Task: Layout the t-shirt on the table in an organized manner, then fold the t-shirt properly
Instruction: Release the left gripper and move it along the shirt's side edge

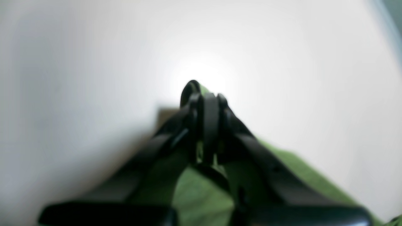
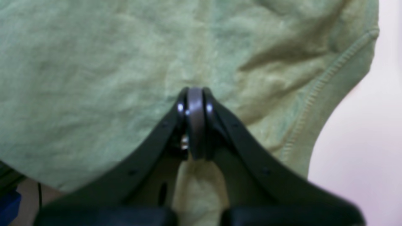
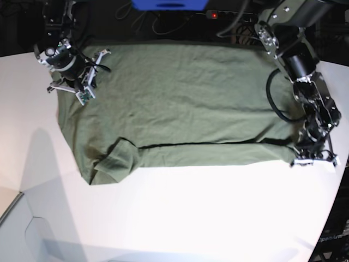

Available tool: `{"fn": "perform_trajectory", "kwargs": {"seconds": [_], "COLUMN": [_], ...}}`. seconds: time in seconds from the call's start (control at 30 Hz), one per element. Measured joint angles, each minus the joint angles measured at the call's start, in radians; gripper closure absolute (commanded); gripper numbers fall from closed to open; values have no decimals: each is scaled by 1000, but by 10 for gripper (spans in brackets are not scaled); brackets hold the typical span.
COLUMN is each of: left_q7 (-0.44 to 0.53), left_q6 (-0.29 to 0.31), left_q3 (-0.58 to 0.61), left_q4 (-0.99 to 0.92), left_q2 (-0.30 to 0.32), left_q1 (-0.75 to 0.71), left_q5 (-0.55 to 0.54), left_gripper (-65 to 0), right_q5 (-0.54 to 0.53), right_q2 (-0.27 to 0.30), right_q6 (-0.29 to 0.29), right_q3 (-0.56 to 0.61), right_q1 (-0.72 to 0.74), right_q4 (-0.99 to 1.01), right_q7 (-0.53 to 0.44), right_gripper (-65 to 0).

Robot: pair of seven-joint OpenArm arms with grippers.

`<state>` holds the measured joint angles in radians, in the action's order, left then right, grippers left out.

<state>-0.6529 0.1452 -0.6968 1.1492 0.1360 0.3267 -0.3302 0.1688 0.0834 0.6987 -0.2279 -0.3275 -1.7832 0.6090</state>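
- While the olive-green t-shirt [image 3: 180, 103] lies spread across the far half of the white desk [image 3: 191, 213], its near long edge is doubled over into a lengthwise fold and a sleeve [image 3: 117, 158] is tucked at the near left corner of the base view.
- At the far left corner of that view, the right claw [image 3: 82, 90] sits over the shirt's edge; its wrist view shows the jaws pressed together with cloth bunched beneath and behind them, so it looks to be hovering empty above the fabric near a stitched hem [image 2: 326, 88].
- At the near right corner, the left claw [image 3: 313, 158] is down at the shirt's end, jaws closed, with a sliver of green showing at the tips; it appears to nip that corner, though the blurred wrist view leaves the depth of the bite uncertain.
- Risk: the left hold looks thin, so a pull could let the corner slip out and drop.
- Risk: with only one corner held, uneven lifting could skew the shirt, undo the lengthwise fold or drag the tucked sleeve loose.
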Motion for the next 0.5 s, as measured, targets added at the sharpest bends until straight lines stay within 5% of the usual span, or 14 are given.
{"fn": "perform_trajectory", "kwargs": {"seconds": [0.3, 0.5], "left_q7": [4, 137], "left_q6": [-7, -8], "left_q3": [0, 3], "left_q4": [-117, -292], "left_q2": [4, 33], "left_q1": [158, 226], "left_q5": [3, 3], "left_gripper": [-4, -4], "right_q5": [0, 0], "right_q2": [0, 0], "right_q6": [0, 0], "right_q3": [0, -1], "right_q1": [0, 0], "right_q4": [0, 1], "right_q7": [0, 0], "right_gripper": [0, 0]}}
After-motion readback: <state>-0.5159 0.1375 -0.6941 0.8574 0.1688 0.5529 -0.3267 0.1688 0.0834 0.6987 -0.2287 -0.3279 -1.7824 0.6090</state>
